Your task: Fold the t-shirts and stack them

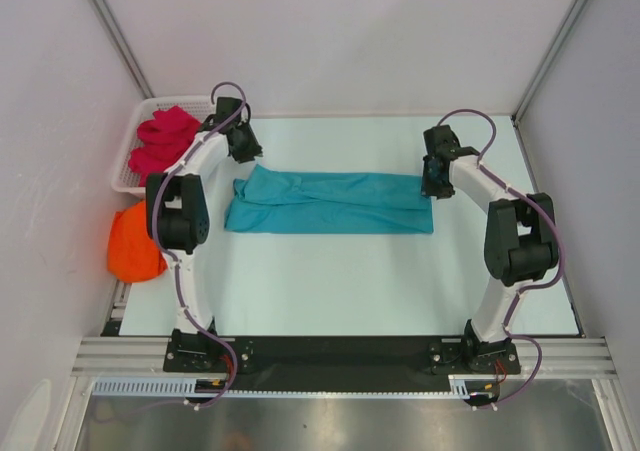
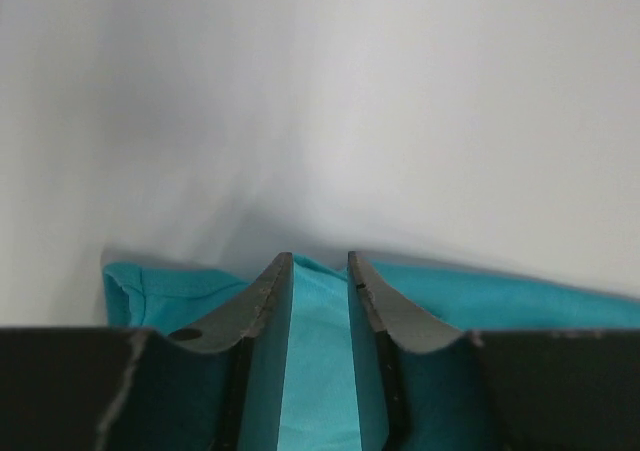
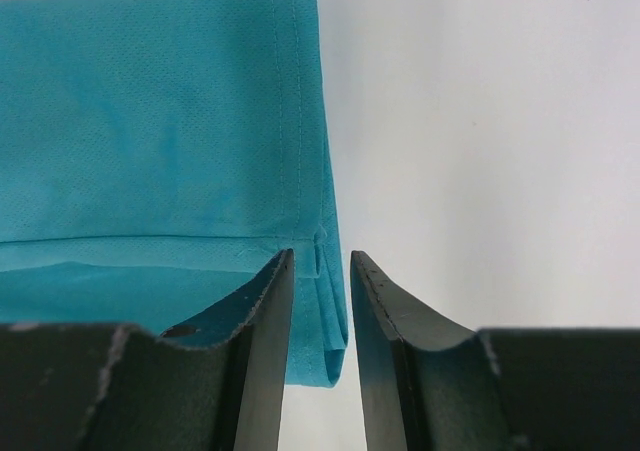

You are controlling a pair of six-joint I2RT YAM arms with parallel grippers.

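Observation:
The teal-blue t-shirt (image 1: pixel 330 203) lies folded into a long flat band across the middle of the table. My left gripper (image 1: pixel 245 153) hangs over its far left corner; in the left wrist view the left gripper (image 2: pixel 319 263) is open, with teal cloth (image 2: pixel 560 306) showing under the gap. My right gripper (image 1: pixel 433 185) is at the band's right end. The right wrist view shows the right gripper (image 3: pixel 320 261) open, astride the hemmed corner of the shirt (image 3: pixel 160 121), with bare table beside the cloth. The orange t-shirt (image 1: pixel 135 243) lies bunched at the left. The crimson-pink t-shirt (image 1: pixel 165 141) sits in the basket.
A white lattice basket (image 1: pixel 124 179) stands at the far left corner against the wall. White walls close in the table on the left, back and right. The arm bases sit on a black strip (image 1: pixel 340 353) at the near edge.

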